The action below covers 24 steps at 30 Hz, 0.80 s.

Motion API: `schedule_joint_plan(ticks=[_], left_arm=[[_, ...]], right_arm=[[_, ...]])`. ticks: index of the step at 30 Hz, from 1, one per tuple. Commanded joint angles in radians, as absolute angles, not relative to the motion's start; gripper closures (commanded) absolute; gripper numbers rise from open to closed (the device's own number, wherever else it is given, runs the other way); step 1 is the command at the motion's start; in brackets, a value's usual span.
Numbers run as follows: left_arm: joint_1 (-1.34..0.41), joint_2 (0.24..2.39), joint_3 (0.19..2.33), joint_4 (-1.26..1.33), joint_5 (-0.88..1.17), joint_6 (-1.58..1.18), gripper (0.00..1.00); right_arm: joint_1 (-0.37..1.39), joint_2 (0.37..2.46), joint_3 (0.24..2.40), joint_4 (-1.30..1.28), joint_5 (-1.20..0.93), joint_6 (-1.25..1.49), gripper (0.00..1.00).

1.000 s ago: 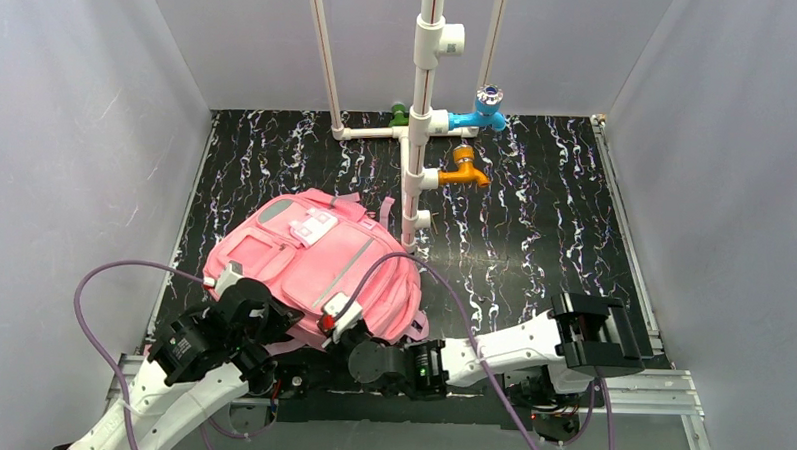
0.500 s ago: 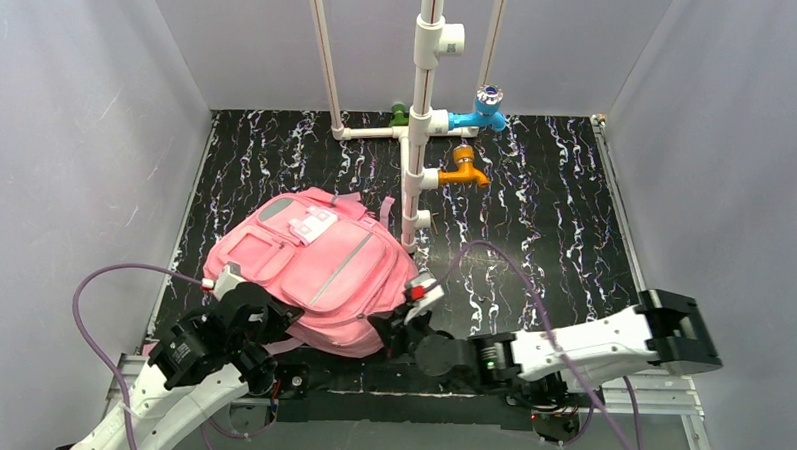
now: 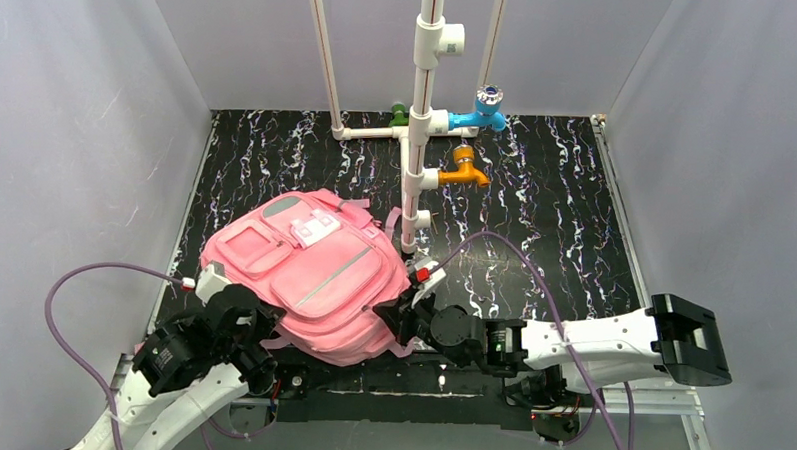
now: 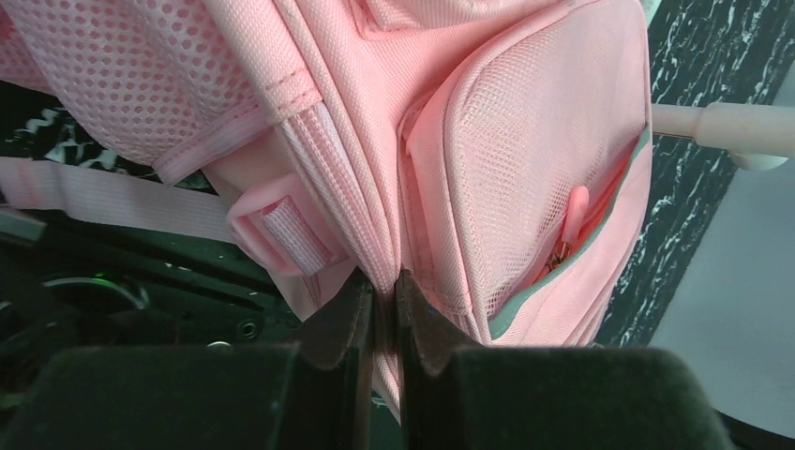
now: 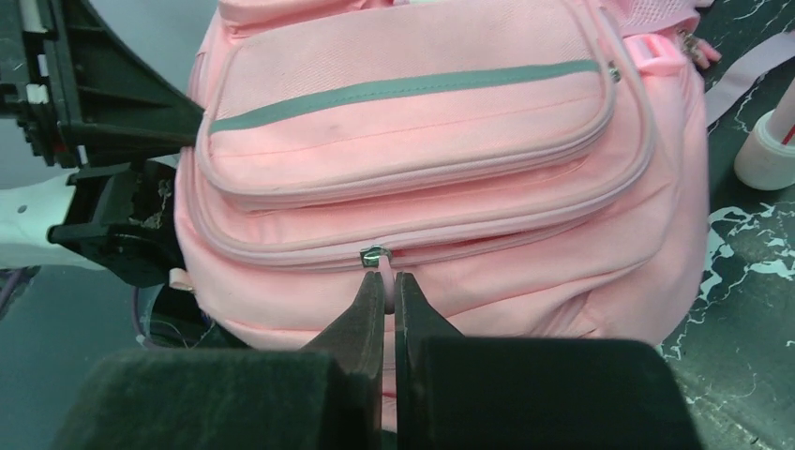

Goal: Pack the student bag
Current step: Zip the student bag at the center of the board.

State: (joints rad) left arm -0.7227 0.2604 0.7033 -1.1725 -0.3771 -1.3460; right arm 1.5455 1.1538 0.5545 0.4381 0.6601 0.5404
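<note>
A white pipe stand (image 3: 412,185) rises just beyond and right of the right pincer (image 5: 384,278). Higher up it, farther beyond, sit an orange tap (image 3: 463,172), a blue tap (image 3: 478,118) and a green fitting (image 3: 399,113). A black marbled mat (image 3: 554,230) lies underneath.

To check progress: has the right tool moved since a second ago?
Yes. The right tool moved right along the bag, toward the white pipe.
</note>
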Motion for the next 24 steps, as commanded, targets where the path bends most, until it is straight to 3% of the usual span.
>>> schedule_joint_plan(ticks=[1, 6, 12, 14, 16, 18, 21, 24], left_arm=[[-0.71, 0.272, 0.799, -1.351, -0.543, -1.294, 1.0], [-0.71, 0.226, 0.891, -1.442, -0.576, -1.242, 1.0], [-0.712, 0.197, 0.94, -1.496, -0.607, -1.222, 0.99], [-0.712, 0.198, 0.936, -1.465, -0.57, -1.185, 0.79], [-0.712, 0.208, 0.942, -1.41, -0.528, -1.11, 0.5], [-0.712, 0.225, 0.969, -1.338, -0.472, -1.011, 0.33], [-0.712, 0.257, 1.02, -1.189, -0.351, -0.825, 0.22], [-0.712, 0.311, 1.031, -0.997, -0.163, -0.7, 0.22]], right_arm=[[1.492, 1.143, 0.649, 0.351, 0.695, 0.51, 0.99], [1.39, 1.139, 0.675, 0.075, 0.784, 0.534, 0.99], [1.35, 1.175, 0.694, 0.071, 0.747, 0.393, 0.99], [1.35, 1.202, 0.718, 0.117, 0.645, 0.352, 0.99], [1.351, 1.235, 0.754, 0.13, 0.55, 0.341, 0.99], [1.351, 1.253, 0.78, 0.132, 0.506, 0.35, 0.99], [1.351, 1.242, 0.785, 0.16, 0.48, 0.366, 0.99], [1.352, 1.221, 0.792, 0.178, 0.448, 0.371, 0.99]])
